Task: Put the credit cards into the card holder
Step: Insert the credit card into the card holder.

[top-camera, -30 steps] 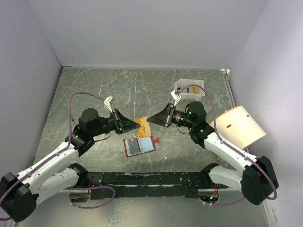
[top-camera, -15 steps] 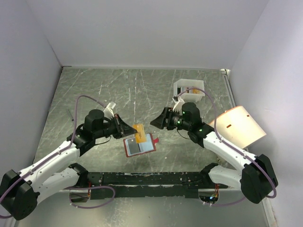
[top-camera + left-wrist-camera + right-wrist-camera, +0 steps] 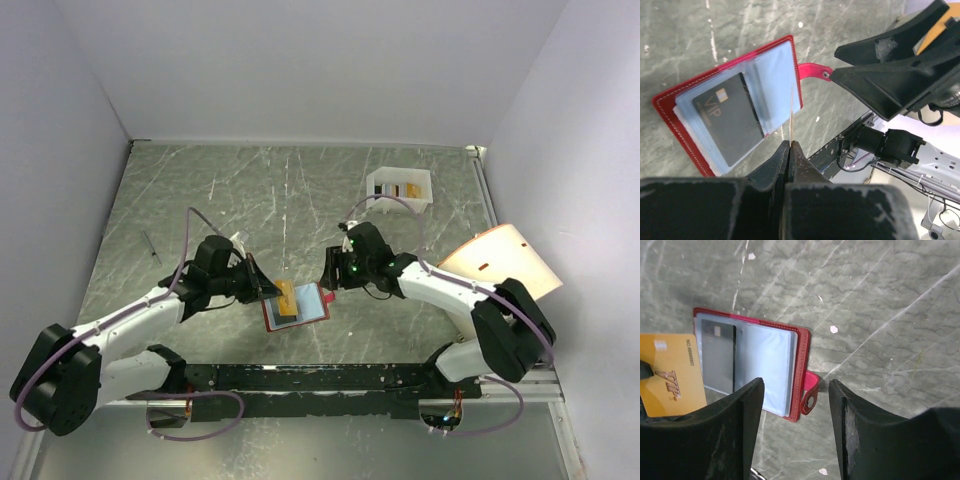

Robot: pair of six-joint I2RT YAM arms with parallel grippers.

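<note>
Jaws of my left gripper pressed on the orange card, edge-on, now lowered from mid-air to just over the open wallet w/ a dark card in its pocket; right gripper has let go, spread wide by the tab.

Right tool at 6 o'clock, jaws wide apart; red card holder spread on the desk, dark card pocketed; orange card at 9 o'clock.
</note>
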